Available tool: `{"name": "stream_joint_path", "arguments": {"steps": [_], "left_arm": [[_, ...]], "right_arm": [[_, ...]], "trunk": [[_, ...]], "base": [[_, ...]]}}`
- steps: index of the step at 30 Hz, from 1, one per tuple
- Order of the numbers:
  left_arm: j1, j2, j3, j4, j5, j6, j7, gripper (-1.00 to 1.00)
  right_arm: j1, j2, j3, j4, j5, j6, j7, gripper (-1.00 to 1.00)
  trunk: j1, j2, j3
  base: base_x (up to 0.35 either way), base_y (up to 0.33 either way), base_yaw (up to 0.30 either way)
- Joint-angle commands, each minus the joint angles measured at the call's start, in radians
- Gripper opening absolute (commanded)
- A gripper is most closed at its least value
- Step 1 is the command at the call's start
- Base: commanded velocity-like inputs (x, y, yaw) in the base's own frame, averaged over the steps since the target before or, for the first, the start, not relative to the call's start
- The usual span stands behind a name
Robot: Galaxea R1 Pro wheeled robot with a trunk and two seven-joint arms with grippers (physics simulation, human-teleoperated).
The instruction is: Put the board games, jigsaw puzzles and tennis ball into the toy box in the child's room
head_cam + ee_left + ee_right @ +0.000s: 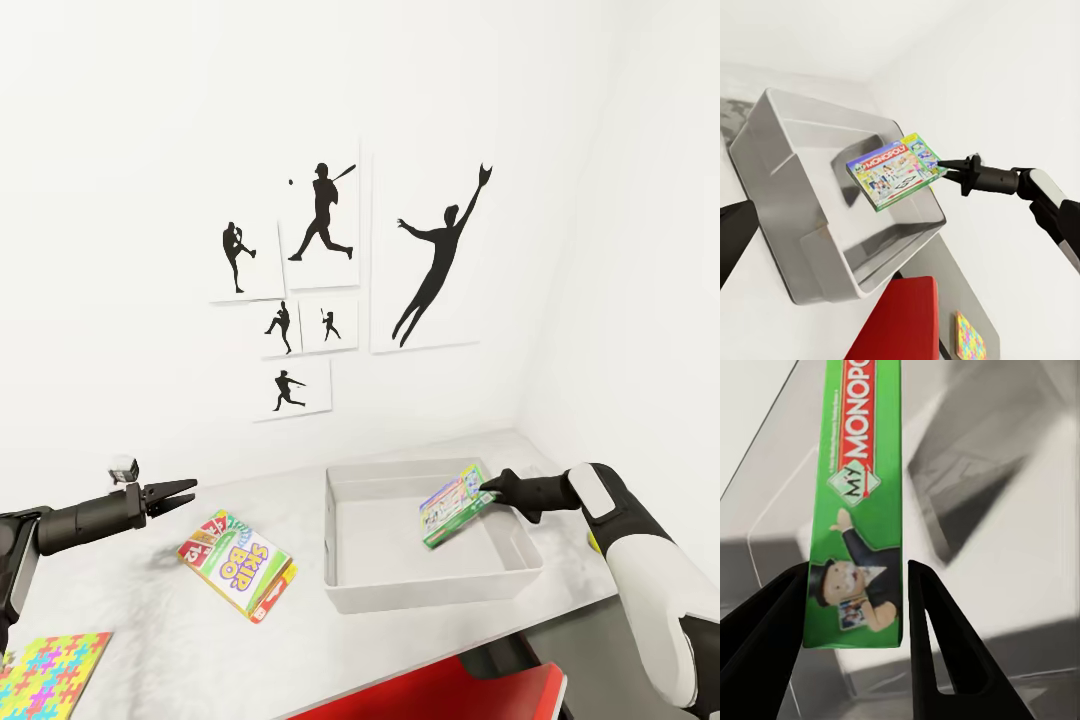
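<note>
The light grey toy box stands on the white table. A green Monopoly board game hangs tilted over the box's right half, with my right gripper shut on its end. Left of the toy box the SKIP BO board game lies flat on the table. My left gripper hovers open and empty above the table, left of SKIP BO. A jigsaw puzzle lies at the table's near left edge.
A red chair sits under the table's front edge below the toy box. Black athlete pictures hang on the white wall behind. Another multicoloured puzzle lies on a grey surface beyond the chair.
</note>
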Motion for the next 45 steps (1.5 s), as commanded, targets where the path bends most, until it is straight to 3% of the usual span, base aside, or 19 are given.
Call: {"name": "stream_joint_path", "arguments": {"steps": [1, 36, 40, 45], "left_arm": [[-0.001, 0.000, 0.000, 0.000, -0.001, 0.011, -0.004, 1.00], [0.001, 0.000, 0.000, 0.000, -0.001, 0.011, -0.004, 1.00], [0.001, 0.000, 0.000, 0.000, -0.001, 0.011, -0.004, 1.00], [0.001, 0.000, 0.000, 0.000, -0.001, 0.011, -0.004, 1.00]], "right_arm": [[-0.001, 0.000, -0.005, 0.000, 0.008, 0.005, 0.007, 1.00], [0.008, -0.012, -0.007, -0.018, -0.001, 0.005, 0.024, 1.00], [0.019, -0.016, -0.009, -0.067, -0.005, 0.005, 0.090, 1.00], [0.047, -0.032, -0.009, -0.143, -0.005, 0.005, 0.234, 1.00]], "trunk": [[0.001, -0.002, -0.002], [0.001, -0.002, -0.002], [0.001, -0.002, -0.002], [0.001, -0.002, -0.002]], "base": [[0.000, 0.000, 0.000], [0.000, 0.000, 0.000], [0.000, 0.000, 0.000], [0.000, 0.000, 0.000]]}}
